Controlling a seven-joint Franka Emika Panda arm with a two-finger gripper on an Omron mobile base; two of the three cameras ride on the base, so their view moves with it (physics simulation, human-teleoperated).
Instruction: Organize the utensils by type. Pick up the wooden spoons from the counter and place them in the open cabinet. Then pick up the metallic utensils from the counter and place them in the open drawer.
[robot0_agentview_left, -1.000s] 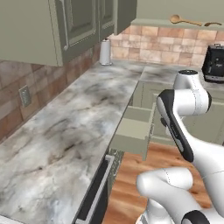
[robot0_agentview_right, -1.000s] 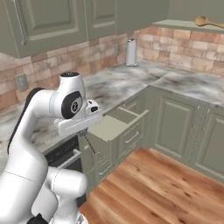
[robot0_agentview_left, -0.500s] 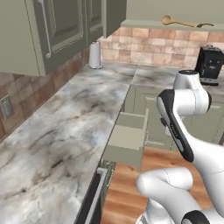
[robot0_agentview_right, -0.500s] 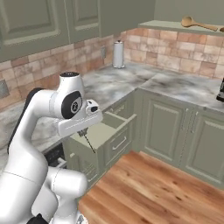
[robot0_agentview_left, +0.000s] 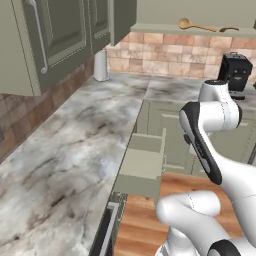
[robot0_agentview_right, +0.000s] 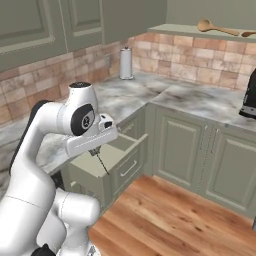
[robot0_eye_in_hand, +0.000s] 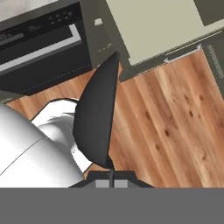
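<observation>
Metal utensil (robot0_agentview_right: 101, 162), a thin dark piece, hangs clenched in the tool (robot0_agentview_right: 93, 150) over the floor in front of the open drawer (robot0_agentview_right: 111, 159); next job looks like moving it over the drawer, lowering and letting go.

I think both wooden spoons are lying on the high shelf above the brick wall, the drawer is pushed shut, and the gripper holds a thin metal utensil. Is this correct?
One part is wrong: the drawer is pulled open, not shut, as the right base view shows. The rest stands: both wooden spoons lie on the high shelf, and the gripper holds a thin metal utensil.
</observation>
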